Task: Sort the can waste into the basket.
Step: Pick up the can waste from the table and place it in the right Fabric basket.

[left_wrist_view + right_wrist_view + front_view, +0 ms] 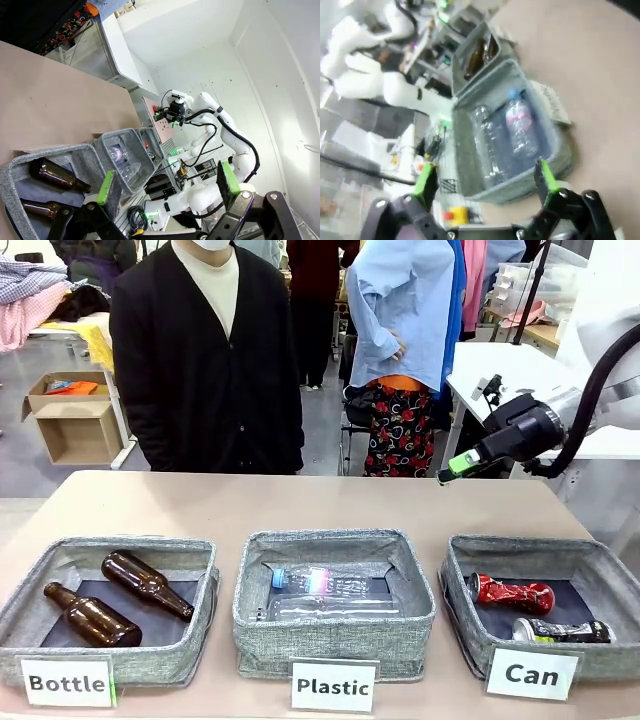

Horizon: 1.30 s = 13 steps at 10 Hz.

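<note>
Front view, lower right: I see the red can (512,593) and the black-and-silver can (562,631) lying on their sides on the dark floor of the basket (460,585) labelled "Can", the red one behind, the black-and-silver one nearer the front wall, the two close together. Centre bottom: the grey bin labelled "Plastic" (335,640) holds two clear plastic bottles (325,592). Lower left: the bin labelled "Bottle" (150,665) holds two brown glass bottles (120,598). All three bins stand in a row on the tan tabletop (300,505). Right edge, mid-height: my right claw (455,467) hangs above the far right of the tabletop, well apart from the basket; in the blurred right wrist view (485,182) its green pads stand wide apart, released, with nothing between them. In the left wrist view my left claw (167,182) is likewise spread wide and empty, raised off the tabletop beside the "Bottle" bin. A person in a dark cardigan (205,360) stands at the far side, upper left of centre.
</note>
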Available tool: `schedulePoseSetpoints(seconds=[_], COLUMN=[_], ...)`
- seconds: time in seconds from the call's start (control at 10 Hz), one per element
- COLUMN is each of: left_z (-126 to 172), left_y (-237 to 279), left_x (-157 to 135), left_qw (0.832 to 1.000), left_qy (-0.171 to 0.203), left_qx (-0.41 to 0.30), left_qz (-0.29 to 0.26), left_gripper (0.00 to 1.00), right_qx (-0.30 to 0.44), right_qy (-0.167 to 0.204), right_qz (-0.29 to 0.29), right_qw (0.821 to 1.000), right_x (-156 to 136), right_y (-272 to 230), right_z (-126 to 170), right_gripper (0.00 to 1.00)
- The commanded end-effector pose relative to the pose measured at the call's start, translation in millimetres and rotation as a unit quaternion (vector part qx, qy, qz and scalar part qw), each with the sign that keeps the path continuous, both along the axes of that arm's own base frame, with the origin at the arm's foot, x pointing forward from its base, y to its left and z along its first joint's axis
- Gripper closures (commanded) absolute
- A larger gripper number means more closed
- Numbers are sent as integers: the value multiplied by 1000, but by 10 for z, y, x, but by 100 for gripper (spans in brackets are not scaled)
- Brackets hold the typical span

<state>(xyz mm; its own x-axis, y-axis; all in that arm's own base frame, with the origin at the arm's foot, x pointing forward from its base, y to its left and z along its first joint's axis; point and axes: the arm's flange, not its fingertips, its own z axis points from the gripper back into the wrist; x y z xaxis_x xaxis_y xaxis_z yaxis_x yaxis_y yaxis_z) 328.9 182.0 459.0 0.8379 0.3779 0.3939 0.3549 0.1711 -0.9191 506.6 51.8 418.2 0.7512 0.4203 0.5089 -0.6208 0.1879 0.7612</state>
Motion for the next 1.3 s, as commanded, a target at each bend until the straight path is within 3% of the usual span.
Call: schedulePoseSetpoints(seconds=[0.0,0.2,0.4,0.5,1.2], left_z=[9,9,9,9,9], left_y=[-16,-16,-16,-16,-16], left_x=[-33,-33,-33,-33,-33], left_qw=[1000,1000,1000,1000,1000], left_qy=[-3,-3,-3,-3,-3], left_qx=[-1,-1,-1,-1,-1], left_qz=[-6,-6,-6,-6,-6], left_gripper=[0,0,0,0,0], right_qx=[38,46,28,29,29], right_qy=[115,183,179,182,182], right_qz=[-48,-113,-272,-111,-111], right_qw=[991,976,945,977,977], right_x=[-173,-216,-167,-166,-166], right_y=[67,64,-41,-4,-4], right_z=[148,94,2,32,32], right_gripper=[0,0,0,0,0])
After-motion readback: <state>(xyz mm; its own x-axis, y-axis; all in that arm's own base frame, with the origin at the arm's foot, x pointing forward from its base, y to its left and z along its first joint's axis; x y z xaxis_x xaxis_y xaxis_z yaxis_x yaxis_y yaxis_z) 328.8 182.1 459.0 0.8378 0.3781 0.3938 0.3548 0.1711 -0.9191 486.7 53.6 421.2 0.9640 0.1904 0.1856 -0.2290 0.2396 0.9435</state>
